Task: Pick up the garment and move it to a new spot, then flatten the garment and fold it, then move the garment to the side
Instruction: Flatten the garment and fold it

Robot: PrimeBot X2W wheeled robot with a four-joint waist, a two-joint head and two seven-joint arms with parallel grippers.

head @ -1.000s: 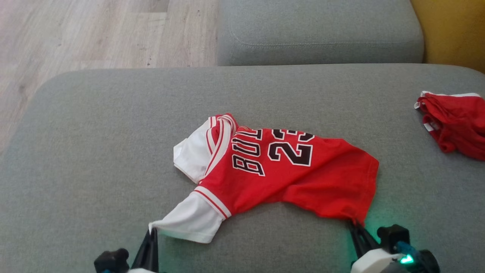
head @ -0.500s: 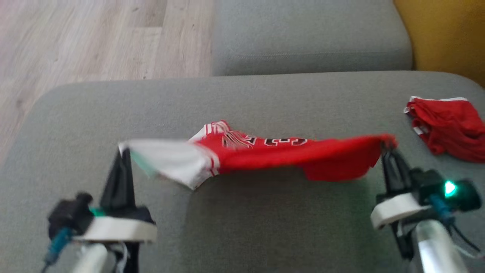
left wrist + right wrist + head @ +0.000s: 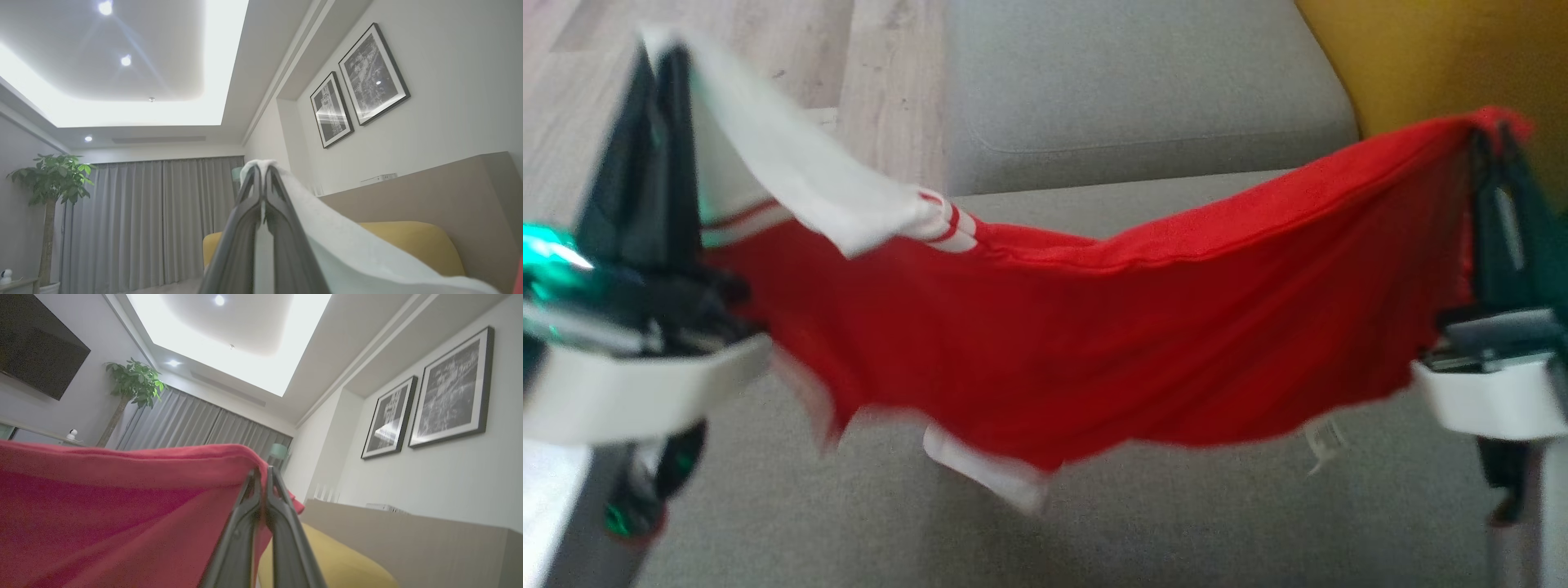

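left tool (image 3: 660, 69) clamped on garment (image 3: 1094, 343) at white sleeve | right tool (image 3: 1492, 139) clamped on its red corner | cloth sagged between them above grey sofa (image 3: 1143, 531)

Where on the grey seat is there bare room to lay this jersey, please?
The near strip of the seat is bare, between the hanging jersey and the view's bottom edge. The rear cushion beyond is bare too. The sides are crowded: the left gripper and right gripper hold the jersey's ends. The seat behind it is hidden.
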